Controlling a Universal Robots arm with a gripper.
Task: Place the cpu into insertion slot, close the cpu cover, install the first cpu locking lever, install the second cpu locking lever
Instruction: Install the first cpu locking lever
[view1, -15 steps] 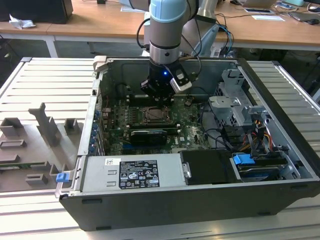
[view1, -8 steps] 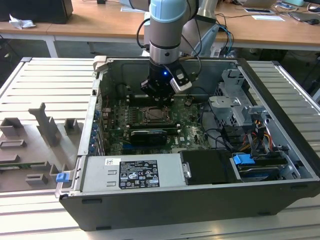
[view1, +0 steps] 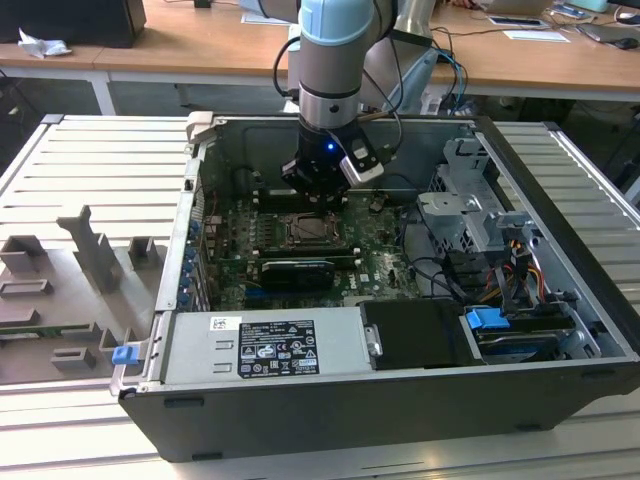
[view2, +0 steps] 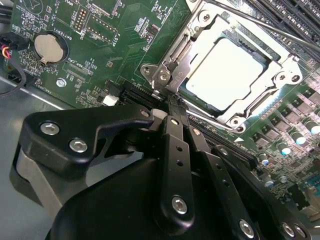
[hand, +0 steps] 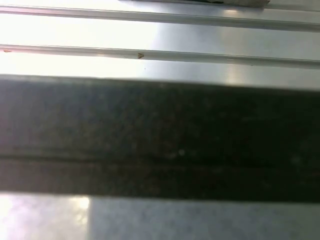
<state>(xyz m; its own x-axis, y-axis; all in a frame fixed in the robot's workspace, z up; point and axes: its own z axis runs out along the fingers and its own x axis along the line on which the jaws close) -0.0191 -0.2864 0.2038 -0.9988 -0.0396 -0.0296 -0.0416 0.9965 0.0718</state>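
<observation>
Gripper (view2: 172, 102) was clenched, fingers together and empty, tips right at the far-right corner of the cpu cover (view2: 280, 67). Cover lay flat over the cpu (view2: 227, 72), which sat in the socket on the motherboard (view2: 95, 55), mid-case (view1: 400, 400) in the exterior view.

One cpu (view2: 227, 75), one cpu cover (view2: 220, 35), one claw (view2: 172, 102), one coin battery (view2: 49, 47).
</observation>
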